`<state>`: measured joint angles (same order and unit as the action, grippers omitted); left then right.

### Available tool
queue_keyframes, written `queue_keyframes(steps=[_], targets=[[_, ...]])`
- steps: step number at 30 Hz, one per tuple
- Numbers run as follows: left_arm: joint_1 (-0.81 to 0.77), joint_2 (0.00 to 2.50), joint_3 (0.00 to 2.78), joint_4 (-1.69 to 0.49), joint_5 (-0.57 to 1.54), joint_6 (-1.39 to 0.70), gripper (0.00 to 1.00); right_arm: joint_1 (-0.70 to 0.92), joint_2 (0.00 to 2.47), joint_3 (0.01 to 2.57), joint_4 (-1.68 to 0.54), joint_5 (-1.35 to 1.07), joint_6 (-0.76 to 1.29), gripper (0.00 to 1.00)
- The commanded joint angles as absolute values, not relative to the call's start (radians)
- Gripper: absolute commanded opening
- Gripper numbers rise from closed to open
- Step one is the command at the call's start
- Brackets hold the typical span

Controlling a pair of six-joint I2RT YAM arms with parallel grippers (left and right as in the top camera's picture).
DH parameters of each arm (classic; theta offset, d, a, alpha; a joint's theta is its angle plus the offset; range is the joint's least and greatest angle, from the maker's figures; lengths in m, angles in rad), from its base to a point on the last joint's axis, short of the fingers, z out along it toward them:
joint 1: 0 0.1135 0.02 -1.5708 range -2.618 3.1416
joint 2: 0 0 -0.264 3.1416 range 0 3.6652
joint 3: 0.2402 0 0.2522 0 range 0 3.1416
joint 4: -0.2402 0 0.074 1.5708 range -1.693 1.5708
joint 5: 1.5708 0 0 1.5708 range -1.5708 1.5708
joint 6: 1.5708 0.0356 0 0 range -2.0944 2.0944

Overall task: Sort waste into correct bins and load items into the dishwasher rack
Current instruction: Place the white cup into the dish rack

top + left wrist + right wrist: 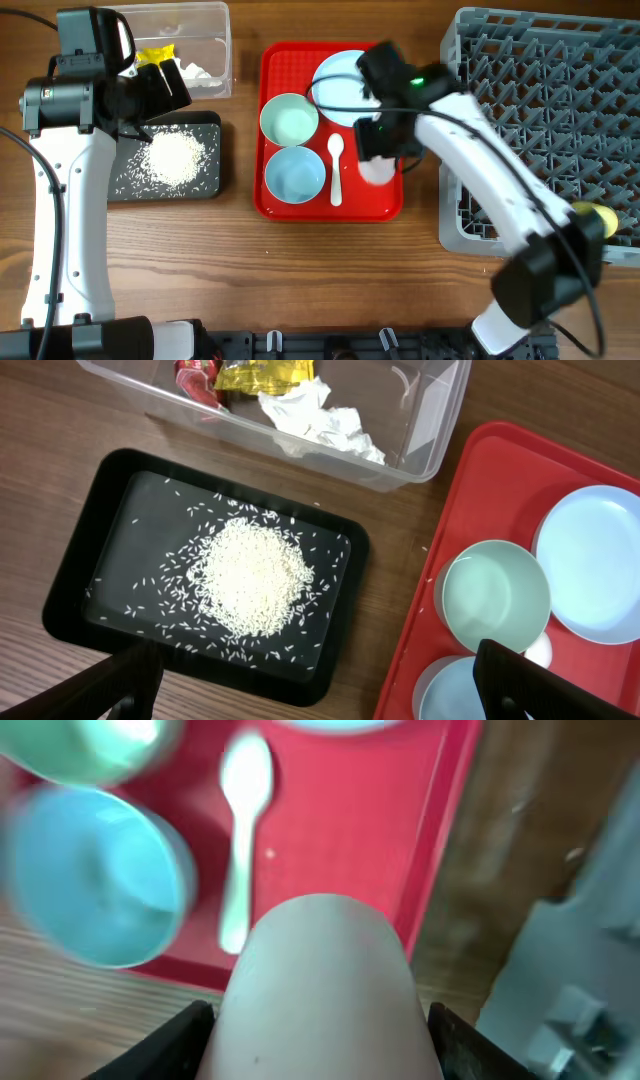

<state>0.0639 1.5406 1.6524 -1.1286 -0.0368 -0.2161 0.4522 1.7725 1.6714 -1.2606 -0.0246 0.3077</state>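
White cup [320, 955] in right hand [320, 1025], two bowls [289, 120] [294, 174], one plate [336, 76], one spoon [336, 170]

A flat red serving tray [278, 62] is seen lying on a wooden table [300, 280], just toward 12 o'clock from the middle of the overhead view. Its long sides are set running from 12 to 6 o'clock. The table's brown grain is shown running from 9 to 3 o'clock.
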Motion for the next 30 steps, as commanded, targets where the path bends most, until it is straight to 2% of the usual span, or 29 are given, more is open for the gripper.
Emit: queue_keyframes(steps=[1, 4, 5, 10, 12, 14, 19, 26, 27, 28, 29, 30], targets=[[0.065, 1.536, 1.652, -1.127, -0.047, -0.225, 1.00, 0.326, 1.608, 1.712, -1.310, -0.014, 0.259, 0.53], [0.065, 1.536, 1.652, -1.127, -0.047, -0.225, 1.00, 0.104, 1.527, 1.712, -1.343, 0.007, 0.215, 0.54], [0.065, 1.536, 1.652, -1.127, -0.047, -0.225, 1.00, -0.025, 1.522, 1.711, -1.335, 0.007, 0.208, 0.54], [0.065, 1.536, 1.652, -1.127, -0.046, -0.225, 1.00, -0.467, 1.584, 1.703, -1.264, 0.007, 0.202, 0.54], [0.065, 1.536, 1.652, -1.127, -0.047, -0.225, 1.00, -0.574, 1.615, 1.703, -1.245, 0.008, 0.202, 0.54], [0.065, 1.536, 1.652, -1.127, -0.047, -0.225, 1.00, -0.673, 1.665, 1.702, -1.222, 0.032, 0.202, 0.59], [0.065, 1.536, 1.652, -1.127, -0.046, -0.225, 1.00, -0.777, 1.829, 1.702, -1.211, 0.038, 0.206, 0.57], [0.065, 1.536, 1.652, -1.127, -0.047, -0.225, 1.00, -0.786, 1.945, 1.701, -1.126, 0.079, 0.238, 0.56], [0.065, 1.536, 1.652, -1.127, -0.047, -0.225, 1.00, -0.786, 1.945, 1.701, -1.127, 0.092, 0.237, 0.57], [0.065, 1.536, 1.652, -1.127, -0.047, -0.225, 1.00, -0.786, 1.945, 1.701, -1.131, 0.101, 0.235, 0.65], [0.065, 1.536, 1.652, -1.127, -0.047, -0.225, 1.00, -0.786, 1.945, 1.701, -1.140, 0.106, 0.234, 0.73], [0.065, 1.536, 1.652, -1.127, -0.047, -0.225, 1.00, -0.786, 1.945, 1.701, -1.155, 0.105, 0.234, 0.86]])
